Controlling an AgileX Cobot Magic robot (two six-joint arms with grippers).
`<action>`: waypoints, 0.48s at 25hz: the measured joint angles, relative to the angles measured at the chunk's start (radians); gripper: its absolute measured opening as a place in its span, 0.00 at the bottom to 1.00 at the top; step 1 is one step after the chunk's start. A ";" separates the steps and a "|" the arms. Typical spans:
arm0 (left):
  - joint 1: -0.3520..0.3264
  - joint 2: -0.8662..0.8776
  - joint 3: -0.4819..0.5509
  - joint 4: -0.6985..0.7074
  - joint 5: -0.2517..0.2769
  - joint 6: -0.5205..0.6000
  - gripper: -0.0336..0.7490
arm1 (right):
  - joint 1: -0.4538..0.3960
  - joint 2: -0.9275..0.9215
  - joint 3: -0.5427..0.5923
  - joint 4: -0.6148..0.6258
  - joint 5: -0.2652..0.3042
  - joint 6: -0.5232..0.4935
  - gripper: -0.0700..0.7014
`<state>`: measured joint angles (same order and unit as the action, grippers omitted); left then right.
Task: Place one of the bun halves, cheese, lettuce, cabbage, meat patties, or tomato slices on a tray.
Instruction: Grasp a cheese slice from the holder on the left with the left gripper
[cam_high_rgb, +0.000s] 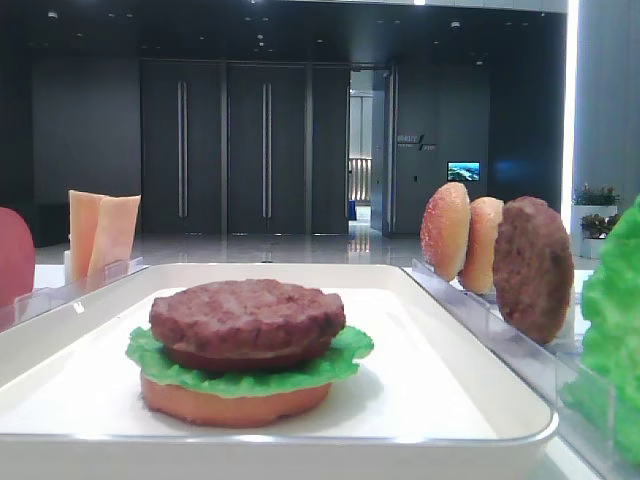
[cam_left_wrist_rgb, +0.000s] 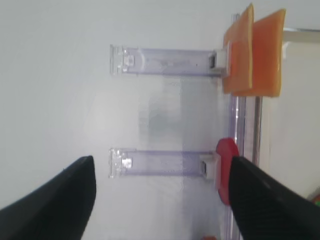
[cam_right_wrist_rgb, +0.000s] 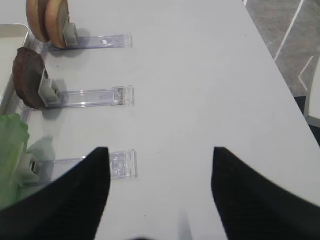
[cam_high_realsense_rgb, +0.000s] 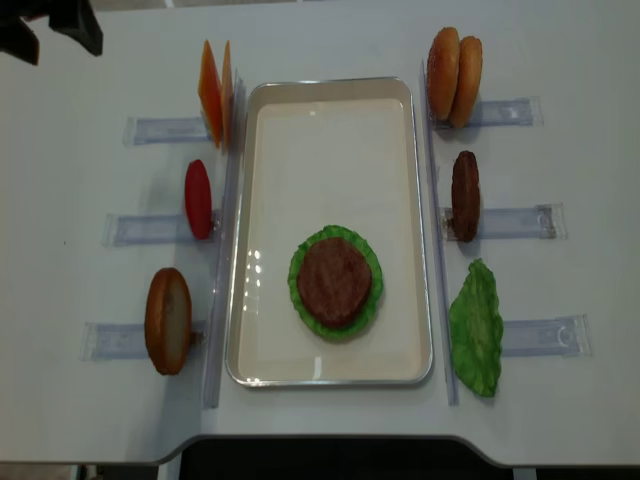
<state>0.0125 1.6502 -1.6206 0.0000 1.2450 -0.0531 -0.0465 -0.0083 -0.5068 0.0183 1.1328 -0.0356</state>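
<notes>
Both end effectors were released, holding nothing: left end effector (cam_left_wrist_rgb: 162, 200), right end effector (cam_right_wrist_rgb: 160, 195). Cheese (cam_high_realsense_rgb: 214, 92) stood upright in its rack left of the tray (cam_high_realsense_rgb: 415, 210). Risk: thin glossy slices slipping, or two lifting together.

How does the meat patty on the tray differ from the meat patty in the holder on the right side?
The patty on the tray lies flat, on top of a lettuce leaf and a bun half; the patty in the holder stands on its edge, alone. The first is inside the tray; the second is outside it, on the table by the tray's right rim. Both are round, dark brown and rough.
</notes>
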 joint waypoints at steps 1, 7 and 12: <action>0.000 0.024 -0.037 -0.005 0.000 -0.002 0.86 | 0.000 0.000 0.000 0.000 0.000 0.000 0.64; 0.000 0.198 -0.257 -0.016 -0.001 -0.005 0.80 | 0.000 0.000 0.000 0.000 0.000 0.000 0.64; 0.000 0.311 -0.365 -0.019 -0.001 -0.007 0.76 | 0.000 0.000 0.000 0.000 0.000 0.000 0.64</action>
<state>0.0125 1.9616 -1.9859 -0.0185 1.2441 -0.0599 -0.0465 -0.0083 -0.5068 0.0183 1.1328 -0.0356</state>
